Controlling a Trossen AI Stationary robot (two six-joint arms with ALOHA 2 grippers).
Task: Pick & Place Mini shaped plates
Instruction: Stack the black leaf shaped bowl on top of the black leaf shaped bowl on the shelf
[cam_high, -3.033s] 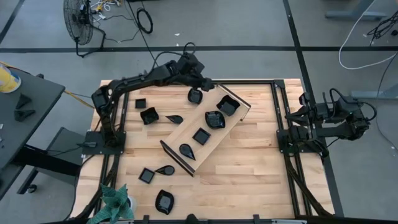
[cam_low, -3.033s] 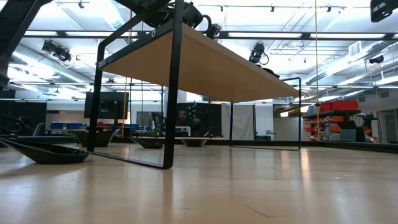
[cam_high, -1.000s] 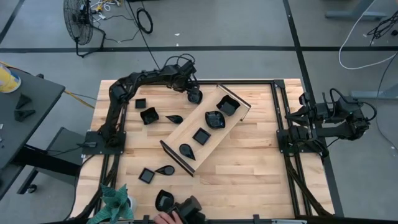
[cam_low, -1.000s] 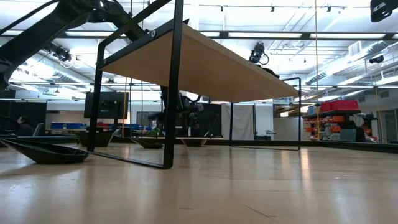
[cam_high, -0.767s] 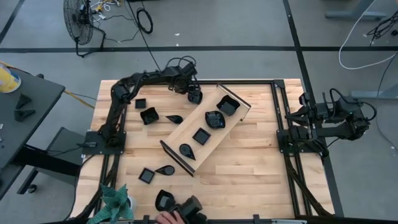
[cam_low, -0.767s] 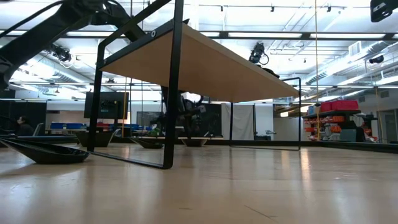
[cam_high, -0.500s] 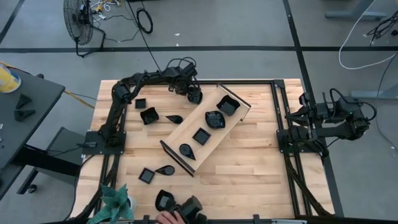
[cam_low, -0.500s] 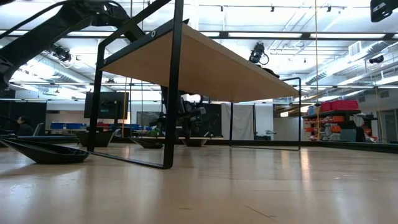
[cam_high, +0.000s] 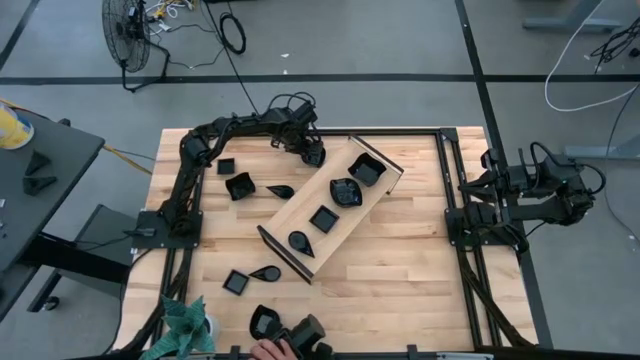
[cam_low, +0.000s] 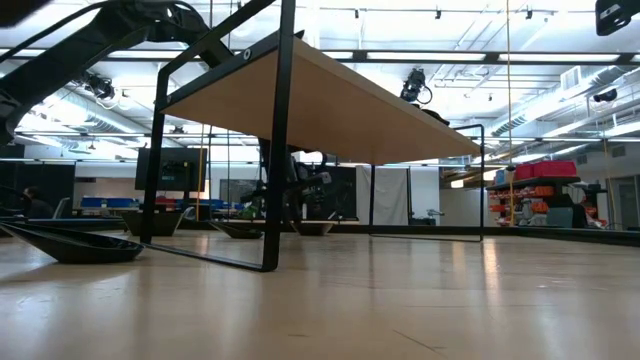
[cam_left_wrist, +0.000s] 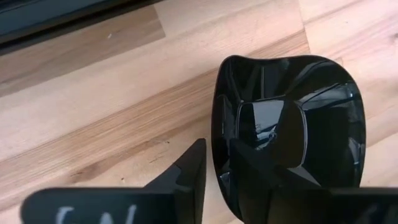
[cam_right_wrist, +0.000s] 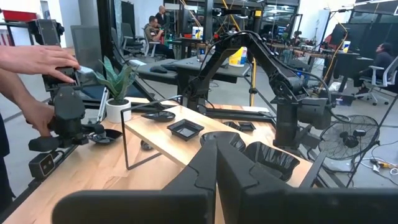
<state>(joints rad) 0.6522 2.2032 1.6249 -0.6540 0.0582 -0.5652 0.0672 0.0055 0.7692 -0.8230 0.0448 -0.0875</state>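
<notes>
Left pincer (cam_left_wrist: 214, 171): we find it narrowed since earlier, fingers astride wavy plate (cam_left_wrist: 292, 118) rim, beside tray (cam_high: 330, 208).
Right pincer (cam_right_wrist: 216, 163): closed, unmoved.

grey floor (cam_high: 400, 40), standing fan (cam_high: 125, 25), ceiling lights (cam_low: 400, 57)

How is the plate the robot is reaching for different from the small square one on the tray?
The curvy-rimmed plate at the left gripper sits on the table; the square plate has straight edges and lies on the tray. Both are shiny black.
</notes>
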